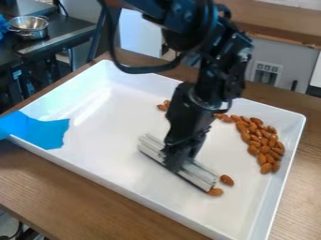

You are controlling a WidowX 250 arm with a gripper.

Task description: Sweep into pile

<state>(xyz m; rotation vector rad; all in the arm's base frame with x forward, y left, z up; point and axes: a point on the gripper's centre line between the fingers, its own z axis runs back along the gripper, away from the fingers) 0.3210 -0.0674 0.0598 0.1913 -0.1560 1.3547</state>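
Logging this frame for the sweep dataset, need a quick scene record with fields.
surface: white rectangular tray on wooden table
tool: pale ribbed bar, held low in the tray
gripper: black gripper, around the bar's middle
main group: almonds, bunched toward the tray's right side in the picture
strays: two almonds by the bar's lower right end; a few more left of the arm, toward the far side
other: blue sheet over the tray's left rim; metal pot in the background
pile: not yet single
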